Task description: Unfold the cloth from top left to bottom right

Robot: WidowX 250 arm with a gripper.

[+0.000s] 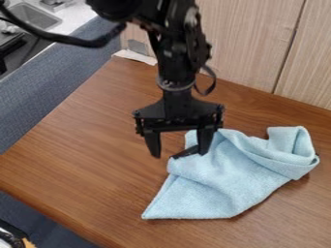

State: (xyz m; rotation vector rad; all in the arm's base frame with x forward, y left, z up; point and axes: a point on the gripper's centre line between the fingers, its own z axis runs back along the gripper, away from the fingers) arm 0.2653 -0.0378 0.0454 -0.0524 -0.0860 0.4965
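Light-blue cloth (pixel 223 181) lies inside the counter's (pixel 84 160) lower-left edge, long axis slanting from pointed lower-left corner to bunched upper right; claw (pixel 180 154) spread wide beside its upper-left side.

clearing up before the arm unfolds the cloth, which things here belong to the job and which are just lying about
For the job:
pale blue fabric cloth
black two-finger gripper
brown wood-grain table, the work surface

Just about:
flat white piece at the table's back corner
grey rectangular sink
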